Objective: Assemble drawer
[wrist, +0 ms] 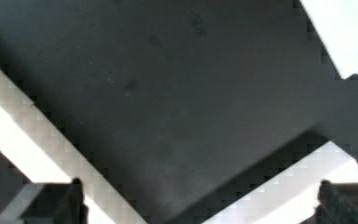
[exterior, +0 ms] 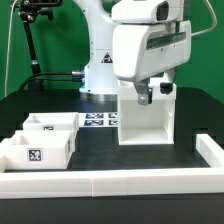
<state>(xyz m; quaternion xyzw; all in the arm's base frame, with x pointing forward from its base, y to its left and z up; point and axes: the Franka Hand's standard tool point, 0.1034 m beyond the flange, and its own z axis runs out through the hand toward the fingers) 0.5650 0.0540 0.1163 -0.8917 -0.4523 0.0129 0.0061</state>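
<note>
A white open-fronted drawer box (exterior: 146,122) stands upright on the black table, right of the middle in the exterior view. My gripper (exterior: 153,93) hangs just over its top edge, open and empty. In the wrist view the gripper (wrist: 197,210) shows its two dark fingertips (wrist: 43,205) far apart, with nothing between them but black table and parts of the low white wall. Two white pieces of the wall (wrist: 51,140) run slantwise below them. Two small white drawers, one behind (exterior: 52,125) and one in front (exterior: 35,151), stand side by side at the exterior view's left.
The marker board (exterior: 100,121) lies flat between the drawers and the box. A low white wall (exterior: 120,181) borders the table's front and turns up its right side. The robot's base (exterior: 98,75) stands at the back. A dark stand (exterior: 35,35) rises at the back left.
</note>
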